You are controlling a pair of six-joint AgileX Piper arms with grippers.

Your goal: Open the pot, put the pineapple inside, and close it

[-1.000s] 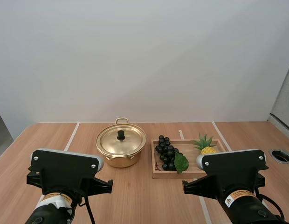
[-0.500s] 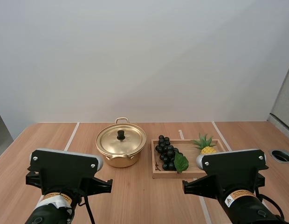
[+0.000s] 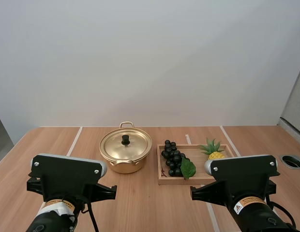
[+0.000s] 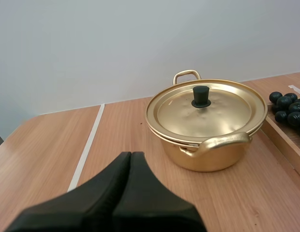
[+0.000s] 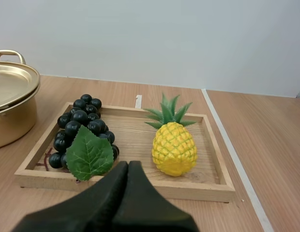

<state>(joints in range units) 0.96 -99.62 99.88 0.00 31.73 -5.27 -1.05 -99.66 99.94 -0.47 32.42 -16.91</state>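
A gold pot (image 3: pixel 125 155) with its lid (image 4: pixel 205 107) on and a black knob (image 4: pixel 201 96) stands on the table's middle. To its right a small yellow pineapple (image 5: pixel 173 146) with green leaves stands in a wooden tray (image 3: pixel 196 180); the pineapple (image 3: pixel 214 151) is at the tray's right end. My left gripper (image 4: pixel 130 162) is shut, a dark wedge well short of the pot. My right gripper (image 5: pixel 127 170) is shut too, just before the tray's near rim. Both arms sit at the table's near edge.
A bunch of dark grapes (image 5: pixel 82 129) with a green leaf (image 5: pixel 89 153) lies in the tray's left half, next to the pineapple. A round grommet hole (image 3: pixel 291 161) is set in the table at the far right. White lines (image 4: pixel 86 147) cross the wood.
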